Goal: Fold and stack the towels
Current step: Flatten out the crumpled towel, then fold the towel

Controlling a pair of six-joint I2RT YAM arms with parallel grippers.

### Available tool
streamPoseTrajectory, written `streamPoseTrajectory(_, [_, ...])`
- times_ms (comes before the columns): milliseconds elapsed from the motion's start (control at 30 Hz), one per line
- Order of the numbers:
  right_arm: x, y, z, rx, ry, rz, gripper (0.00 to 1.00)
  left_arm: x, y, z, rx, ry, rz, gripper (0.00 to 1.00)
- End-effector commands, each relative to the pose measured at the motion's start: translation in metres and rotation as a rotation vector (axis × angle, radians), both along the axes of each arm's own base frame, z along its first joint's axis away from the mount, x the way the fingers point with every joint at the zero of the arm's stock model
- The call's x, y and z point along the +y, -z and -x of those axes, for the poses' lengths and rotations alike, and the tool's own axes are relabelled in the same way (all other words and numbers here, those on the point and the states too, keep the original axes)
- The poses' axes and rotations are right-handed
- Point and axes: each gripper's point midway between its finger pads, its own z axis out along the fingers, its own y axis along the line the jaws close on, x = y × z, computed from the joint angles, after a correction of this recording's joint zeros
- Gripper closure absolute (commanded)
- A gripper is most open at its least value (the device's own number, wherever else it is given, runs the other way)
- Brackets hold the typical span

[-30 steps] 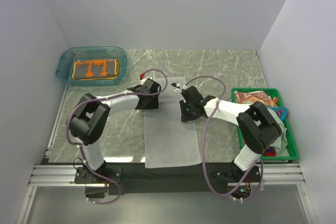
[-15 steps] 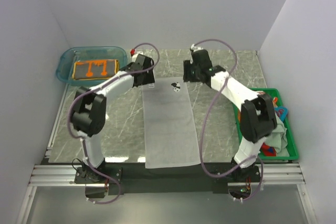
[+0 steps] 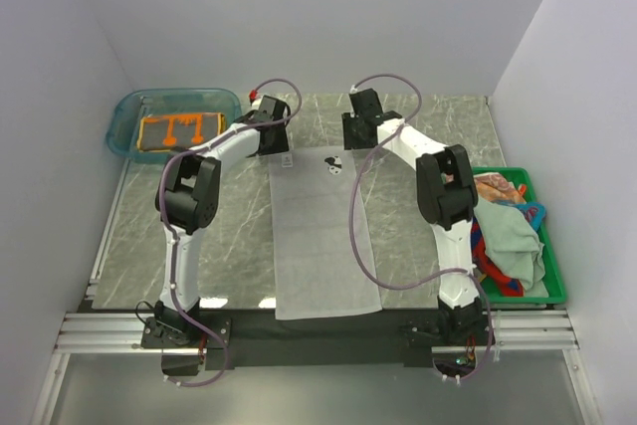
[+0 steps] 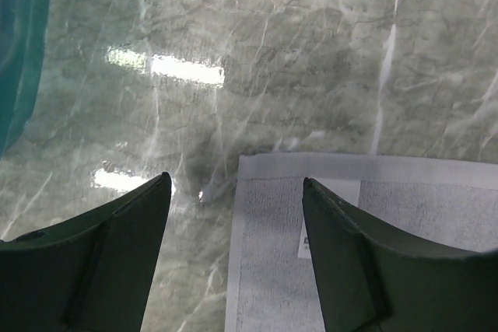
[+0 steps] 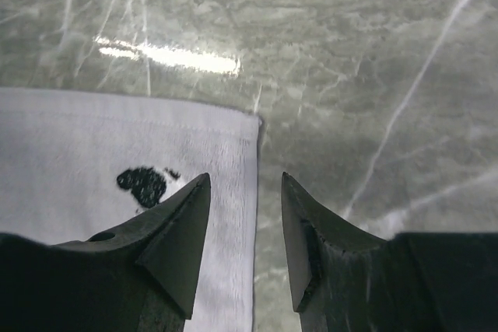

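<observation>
Lying flat on the tabletop (image 3: 418, 126), the pale towel (image 3: 323, 246) is judged soft and limp; its far corners, framed between the parted left fingers (image 4: 117, 246) and right fingers (image 5: 175, 231), should be pinched.

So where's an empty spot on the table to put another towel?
Bare marble lies between the white towel and the left arm, and between the towel and the green crate. The crate is heaped with towels; the teal tub holds a dark grey towel.

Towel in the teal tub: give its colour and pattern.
The towel is dark grey with bright orange lines; top external view shows it best.
</observation>
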Motion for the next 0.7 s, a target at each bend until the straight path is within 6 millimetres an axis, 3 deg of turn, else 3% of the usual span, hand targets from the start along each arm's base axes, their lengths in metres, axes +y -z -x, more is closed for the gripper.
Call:
streamPoseTrajectory(0, [0.003, -0.007, -0.017, -0.024, 0.01, 0.015, 0.51, -0.007, -0.004, -0.009, -0.011, 0.028, 0.013, 0.26])
streamPoseTrajectory(133, [0.007, -0.002, -0.026, -0.02, 0.011, 0.006, 0.49, -0.004, 0.005, -0.006, 0.004, 0.02, 0.016, 0.26])
streamPoseTrajectory(467, [0.007, 0.038, -0.014, 0.095, 0.029, 0.027, 0.47, -0.005, 0.013, 0.0, 0.022, 0.016, 0.027, 0.26])
streamPoseTrajectory(533, [0.008, 0.043, -0.01, 0.114, 0.026, 0.046, 0.57, -0.004, 0.015, 0.001, 0.026, 0.016, 0.023, 0.26])
streamPoseTrajectory(667, [0.01, 0.049, -0.006, 0.142, 0.015, 0.072, 0.64, -0.003, 0.021, 0.004, 0.043, 0.014, 0.017, 0.26])
